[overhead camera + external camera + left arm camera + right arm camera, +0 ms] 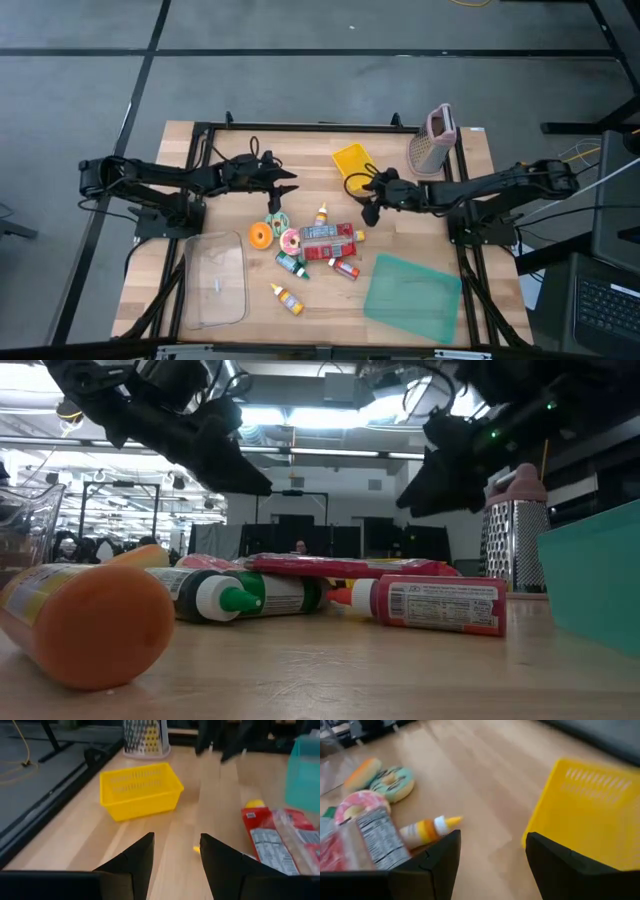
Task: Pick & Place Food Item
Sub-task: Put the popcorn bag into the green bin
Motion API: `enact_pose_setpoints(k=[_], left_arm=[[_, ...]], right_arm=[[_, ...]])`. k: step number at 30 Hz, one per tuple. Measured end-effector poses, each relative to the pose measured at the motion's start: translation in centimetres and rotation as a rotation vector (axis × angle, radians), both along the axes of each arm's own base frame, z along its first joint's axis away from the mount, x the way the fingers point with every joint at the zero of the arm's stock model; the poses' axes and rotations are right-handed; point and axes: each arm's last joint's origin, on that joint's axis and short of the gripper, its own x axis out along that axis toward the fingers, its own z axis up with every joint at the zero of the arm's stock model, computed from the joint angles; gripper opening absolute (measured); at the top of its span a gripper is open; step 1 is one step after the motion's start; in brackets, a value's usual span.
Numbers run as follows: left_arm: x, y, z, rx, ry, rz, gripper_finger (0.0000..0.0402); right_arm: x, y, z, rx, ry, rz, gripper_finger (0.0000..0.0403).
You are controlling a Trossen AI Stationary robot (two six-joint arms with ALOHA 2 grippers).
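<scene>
Toy food lies in a heap at the table's middle: an orange (260, 235) donut, a pink donut (291, 241), a green donut (395, 782), a red packet (330, 240), a yellow-capped bottle (427, 830) and other small sauce bottles (430, 603). A yellow basket (352, 160) stands on its base behind them. My left gripper (290, 183) hovers open above the wood, left of the basket (140, 792). My right gripper (366, 208) hovers open between the basket (590, 810) and the heap. Neither has anything between its fingers.
A metal grater (432, 140) stands at the far right. A clear plastic tub (215, 280) sits at the near left and a teal container (412, 295) at the near right. Bare wood shows between the basket and the heap.
</scene>
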Motion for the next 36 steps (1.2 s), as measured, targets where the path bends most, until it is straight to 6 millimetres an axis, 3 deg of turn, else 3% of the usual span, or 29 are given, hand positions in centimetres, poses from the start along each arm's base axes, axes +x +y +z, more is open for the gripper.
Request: enact_pose_setpoints(k=[10, 32, 36], left_arm=[[0.0, 0.0, 0.0, -0.002, 0.004, 0.001, 0.0154], [0.0, -0.2, -0.1, -0.056, -0.004, -0.038, 0.0157], [0.0, -0.2, -0.1, -0.06, -0.005, -0.036, 0.0156]], right_arm=[[0.8, 0.8, -3.4, 0.292, 0.137, 0.116, 0.0223], [1.2, 1.3, -3.3, 0.511, 0.091, 0.121, 0.0223], [1.6, 1.3, -4.0, 0.536, 0.092, 0.115, 0.0223]])
